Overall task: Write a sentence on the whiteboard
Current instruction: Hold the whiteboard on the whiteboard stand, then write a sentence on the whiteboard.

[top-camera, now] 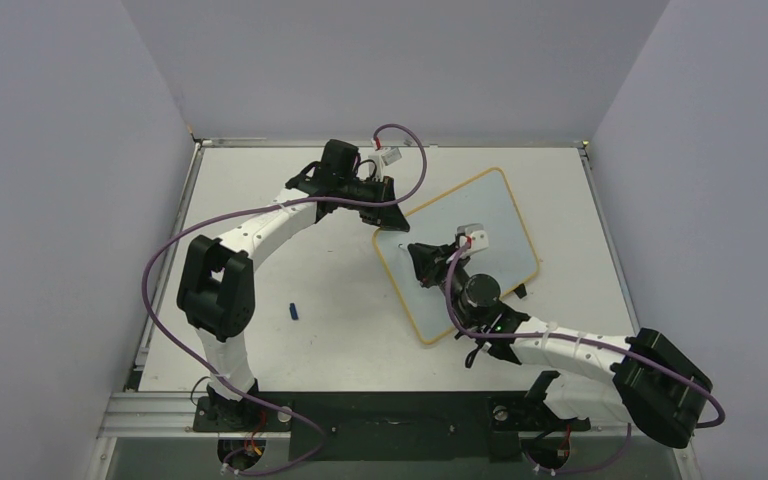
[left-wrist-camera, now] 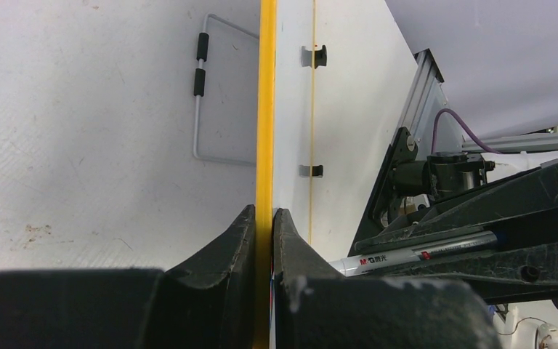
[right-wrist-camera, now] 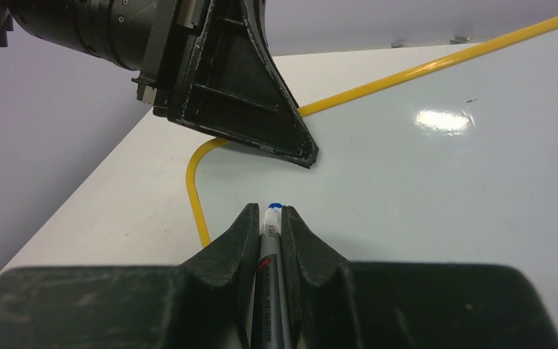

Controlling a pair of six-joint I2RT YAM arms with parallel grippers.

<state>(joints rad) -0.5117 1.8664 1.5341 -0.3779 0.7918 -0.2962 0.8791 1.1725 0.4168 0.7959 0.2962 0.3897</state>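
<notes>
Whiteboard (top-camera: 480,225): lies tilted on the table (top-camera: 290,270), its yellow-framed corner clamped between the left gripper's (left-wrist-camera: 265,218) closed jaws; the board surface stretches ahead of the right gripper.
Right gripper (right-wrist-camera: 271,218): jaws closed tight on a marker (right-wrist-camera: 270,240), blue tip poking out just beyond the fingertips, close over the board near the framed corner.
Left gripper: steadies the board edge, just ahead and left of the marker tip.
Sentence: no blue writing shows on the board in any view.
Step in hand: likely positioning the tip for a first stroke.
Next move: lower the tip to touch, then draw letters while the left clamp holds firm.
Blue cap (top-camera: 294,311): on the table, well apart from both.
</notes>
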